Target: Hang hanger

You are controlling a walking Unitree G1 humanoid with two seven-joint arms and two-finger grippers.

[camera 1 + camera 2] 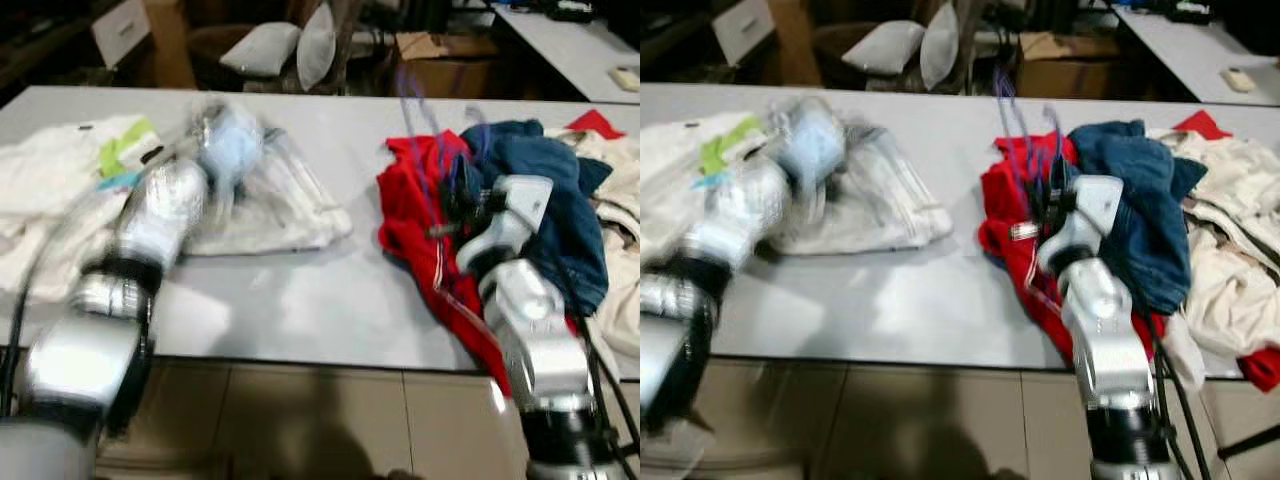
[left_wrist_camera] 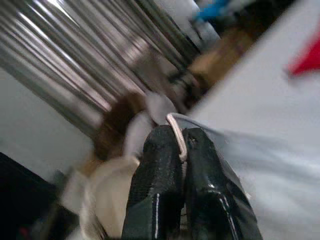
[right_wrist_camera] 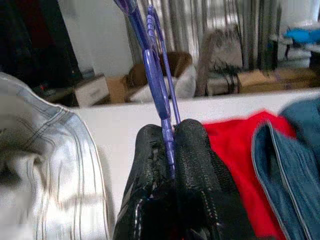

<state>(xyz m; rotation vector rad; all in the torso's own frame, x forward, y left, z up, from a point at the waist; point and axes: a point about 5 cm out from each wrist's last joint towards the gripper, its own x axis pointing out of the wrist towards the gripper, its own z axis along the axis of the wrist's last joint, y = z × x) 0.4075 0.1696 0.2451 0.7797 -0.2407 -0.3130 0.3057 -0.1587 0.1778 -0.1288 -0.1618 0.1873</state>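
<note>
A purple hanger (image 3: 156, 75) stands up from my right gripper (image 3: 170, 131), which is shut on its thin bars. In the left eye view that gripper (image 1: 452, 195) hovers over a red garment (image 1: 410, 215) and a blue denim piece (image 1: 545, 165), with the hanger (image 1: 415, 110) rising blurred above them. My left gripper (image 2: 181, 137) is shut on a thin white strand (image 2: 174, 127); I cannot tell whether it is a hanger wire or a garment edge. The left arm (image 1: 160, 220) is blurred over a white folded garment (image 1: 275, 205).
The grey table (image 1: 320, 300) carries white and cream clothes at far left (image 1: 50, 170) and far right (image 1: 620, 230). Its front edge runs just before me, with tiled floor below. Pillows (image 1: 265, 45) and cardboard boxes stand behind the table.
</note>
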